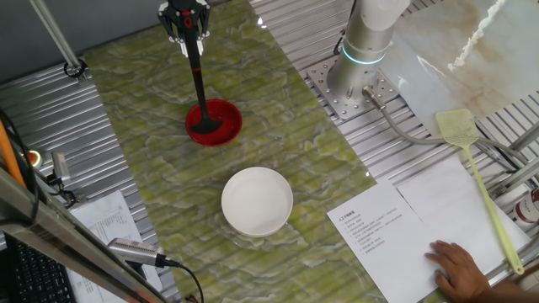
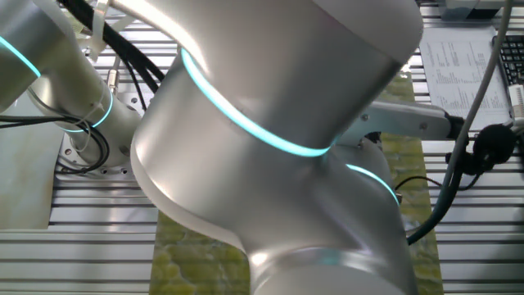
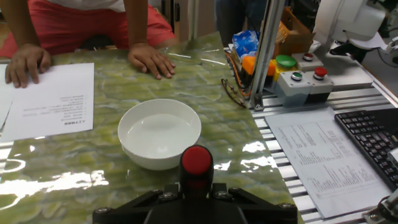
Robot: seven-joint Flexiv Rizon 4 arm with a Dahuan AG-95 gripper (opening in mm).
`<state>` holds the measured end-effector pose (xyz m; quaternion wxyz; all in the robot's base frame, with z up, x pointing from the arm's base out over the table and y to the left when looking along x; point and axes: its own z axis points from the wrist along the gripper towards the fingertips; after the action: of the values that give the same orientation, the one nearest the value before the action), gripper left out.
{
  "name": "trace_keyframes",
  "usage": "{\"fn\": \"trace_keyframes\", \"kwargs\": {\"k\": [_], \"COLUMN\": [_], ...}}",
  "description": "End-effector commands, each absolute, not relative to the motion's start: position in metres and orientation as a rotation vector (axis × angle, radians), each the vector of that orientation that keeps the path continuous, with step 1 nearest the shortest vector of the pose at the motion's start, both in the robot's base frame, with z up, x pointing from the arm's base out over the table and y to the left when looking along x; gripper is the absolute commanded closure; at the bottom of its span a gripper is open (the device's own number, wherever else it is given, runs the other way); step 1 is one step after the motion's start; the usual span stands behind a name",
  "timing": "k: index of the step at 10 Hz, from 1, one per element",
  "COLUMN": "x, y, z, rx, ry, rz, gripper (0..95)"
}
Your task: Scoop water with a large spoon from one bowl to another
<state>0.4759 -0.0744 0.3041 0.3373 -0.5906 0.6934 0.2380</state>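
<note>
My gripper [image 1: 187,29] is shut on the red-tipped top of the black ladle's handle [image 1: 197,74] at the far end of the green mat. The ladle hangs nearly upright with its cup [image 1: 206,127] down inside the small red bowl [image 1: 227,118]. The wider white bowl [image 1: 257,200] stands nearer the mat's middle, apart from the ladle. In the hand view the red handle tip [image 3: 197,160] shows between the jaws, and the white bowl [image 3: 160,132] holds clear water. The red bowl is hidden in that view. The other fixed view shows only the arm.
A yellow-green fly swatter [image 1: 472,160] lies on the right by printed sheets [image 1: 375,227], where a person's hand [image 1: 459,269] rests. The arm's base [image 1: 366,50] stands at the mat's right edge. A button box [image 3: 301,81] and a keyboard [image 3: 373,140] are beside the mat.
</note>
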Motion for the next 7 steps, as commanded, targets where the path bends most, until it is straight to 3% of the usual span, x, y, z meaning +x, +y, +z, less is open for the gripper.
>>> {"fn": "trace_keyframes", "kwargs": {"k": [1,7], "x": [0.4751,0.4756], "y": [-0.0769,-0.0770], "z": [0.3051,0.3051], "rx": [-1.543,-1.531], "ry": [1.806,1.804], "rz": [0.621,0.629], "gripper": [95.0,95.0]}}
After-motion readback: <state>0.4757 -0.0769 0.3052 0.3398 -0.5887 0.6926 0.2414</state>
